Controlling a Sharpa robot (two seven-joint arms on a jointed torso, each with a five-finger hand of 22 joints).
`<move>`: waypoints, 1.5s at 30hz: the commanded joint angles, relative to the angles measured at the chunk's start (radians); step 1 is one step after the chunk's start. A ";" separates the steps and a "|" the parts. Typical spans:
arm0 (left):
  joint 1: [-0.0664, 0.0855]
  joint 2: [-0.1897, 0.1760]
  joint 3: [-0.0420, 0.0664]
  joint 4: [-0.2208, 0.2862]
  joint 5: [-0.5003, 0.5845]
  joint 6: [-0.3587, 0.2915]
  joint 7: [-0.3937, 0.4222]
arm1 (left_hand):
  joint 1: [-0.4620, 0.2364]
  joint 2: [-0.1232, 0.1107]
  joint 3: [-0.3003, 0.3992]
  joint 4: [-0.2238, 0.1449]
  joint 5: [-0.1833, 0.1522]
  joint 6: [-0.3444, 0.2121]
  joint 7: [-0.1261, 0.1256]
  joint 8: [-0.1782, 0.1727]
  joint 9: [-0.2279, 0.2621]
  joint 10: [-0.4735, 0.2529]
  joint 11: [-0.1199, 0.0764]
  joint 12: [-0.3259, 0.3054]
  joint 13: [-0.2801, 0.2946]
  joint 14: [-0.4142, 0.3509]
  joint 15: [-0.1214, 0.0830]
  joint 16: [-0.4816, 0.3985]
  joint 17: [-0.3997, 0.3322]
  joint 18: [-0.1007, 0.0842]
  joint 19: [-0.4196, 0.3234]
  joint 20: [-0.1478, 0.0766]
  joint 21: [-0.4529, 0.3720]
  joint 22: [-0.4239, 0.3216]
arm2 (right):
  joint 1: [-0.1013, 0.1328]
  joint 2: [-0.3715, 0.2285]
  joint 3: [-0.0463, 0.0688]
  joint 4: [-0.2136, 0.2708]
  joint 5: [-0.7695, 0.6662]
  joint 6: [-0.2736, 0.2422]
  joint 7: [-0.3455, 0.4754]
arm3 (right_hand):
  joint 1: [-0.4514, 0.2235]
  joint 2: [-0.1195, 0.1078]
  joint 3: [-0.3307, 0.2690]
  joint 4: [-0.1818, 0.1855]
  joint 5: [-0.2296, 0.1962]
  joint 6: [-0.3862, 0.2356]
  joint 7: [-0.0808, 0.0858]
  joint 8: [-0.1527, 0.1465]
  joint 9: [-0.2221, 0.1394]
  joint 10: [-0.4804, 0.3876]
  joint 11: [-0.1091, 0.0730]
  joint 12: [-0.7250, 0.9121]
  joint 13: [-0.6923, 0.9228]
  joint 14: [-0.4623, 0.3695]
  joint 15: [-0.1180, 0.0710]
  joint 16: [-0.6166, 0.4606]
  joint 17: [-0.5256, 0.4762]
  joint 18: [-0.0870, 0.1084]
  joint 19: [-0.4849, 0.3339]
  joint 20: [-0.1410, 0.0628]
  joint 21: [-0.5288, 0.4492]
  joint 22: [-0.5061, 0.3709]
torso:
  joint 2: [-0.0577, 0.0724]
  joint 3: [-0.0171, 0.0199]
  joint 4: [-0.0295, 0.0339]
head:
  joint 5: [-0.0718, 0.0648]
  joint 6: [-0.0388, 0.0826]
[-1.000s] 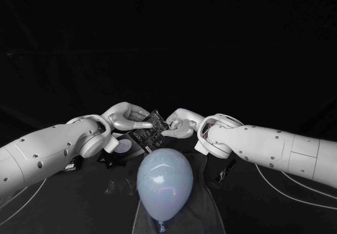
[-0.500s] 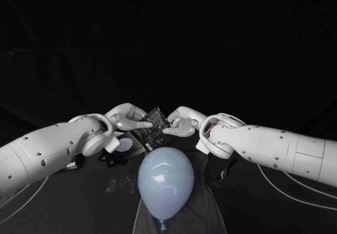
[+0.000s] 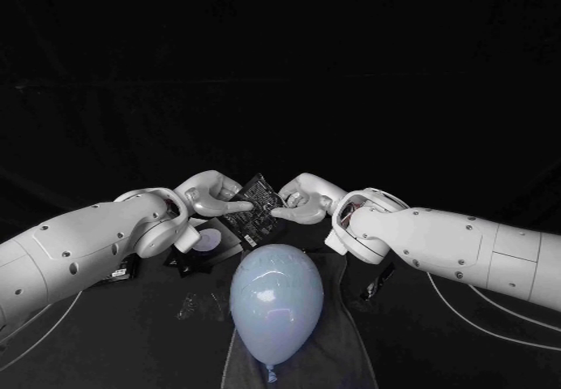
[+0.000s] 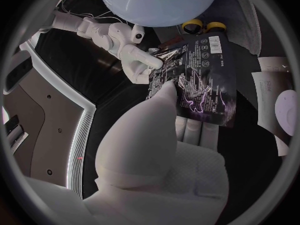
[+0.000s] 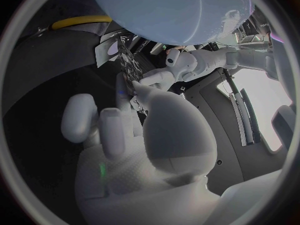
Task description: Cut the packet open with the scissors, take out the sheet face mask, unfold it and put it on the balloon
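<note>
Both hands hold the dark printed packet [image 3: 255, 211] up above the table, just beyond the balloon. My left hand [image 3: 211, 198] grips one side, thumb across the printed face [image 4: 200, 75] and fingers behind. My right hand [image 3: 301, 203] pinches the opposite edge; its fingertips [image 4: 153, 60] meet the packet's corner. From the right wrist, the packet [image 5: 125, 70] is edge-on between my right hand [image 5: 137, 135] and left hand [image 5: 181, 67]. The pale blue balloon [image 3: 275, 300] lies lengthwise on a dark cloth [image 3: 345, 356]. The yellow-handled scissors [image 4: 203, 26] lie on the table by the balloon [image 4: 156, 0].
A white round piece [image 3: 208, 241] on a dark card sits on the table below my left hand, and small clear bits [image 3: 199, 306] lie to the left of the balloon. A white card [image 4: 278, 105] lies beside the packet. Cables trail under both arms.
Both hands have kept the packet in about the same place. The left fingers have closed in on its edge.
</note>
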 commanded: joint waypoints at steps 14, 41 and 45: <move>0.000 -0.027 -0.002 0.004 0.025 -0.003 0.001 | -0.079 -0.067 0.173 -0.044 0.005 0.004 -0.005 0.029 0.056 0.038 -0.004 -0.029 0.002 0.018 0.000 -0.034 0.012 0.003 -0.001 -0.002 0.012 -0.002 | 0.003 -0.042 0.003 -0.004 0.171 -0.034 0.076 | -0.202 -0.163 -0.232 0.055 0.002 -0.263 0.127 -0.181 -0.073 -0.378 0.127 0.014 -0.027 -0.128 0.114 -0.099 -0.228 0.071 -0.222 0.104 -0.352 -0.144 | 0.000 0.0001 0.0004 | 0.006 -0.012; 0.000 -0.267 -0.043 0.065 -0.186 0.226 -0.072 | -0.142 -0.089 0.245 -0.088 0.005 0.003 -0.008 0.038 0.078 0.047 -0.006 -0.030 0.002 0.031 -0.002 -0.046 0.026 0.003 0.001 -0.004 0.025 0.002 | -0.007 -0.257 -0.006 0.068 0.434 -0.035 0.203 | 0.048 0.010 -0.440 0.078 0.002 -0.054 0.048 -0.136 -0.065 -0.240 0.057 0.109 -0.030 -0.046 0.056 -0.067 -0.218 0.101 -0.269 0.070 -0.794 -0.535 | -0.013 0.0004 0.0026 | 0.105 -0.113; 0.000 -0.281 -0.051 0.072 -0.219 0.290 -0.094 | -0.145 -0.088 0.247 -0.088 0.005 0.003 -0.008 0.038 0.079 0.047 -0.006 -0.030 0.002 0.031 -0.002 -0.046 0.027 0.003 0.002 -0.004 0.026 0.002 | -0.014 -0.266 -0.008 0.077 0.392 -0.018 0.194 | 0.076 0.018 -0.423 0.075 0.002 -0.026 0.041 -0.142 -0.077 -0.212 0.048 0.093 -0.032 -0.067 0.045 -0.131 -0.319 0.100 -0.216 0.054 -0.789 -0.550 | -0.017 -0.0023 0.0025 | 0.122 -0.136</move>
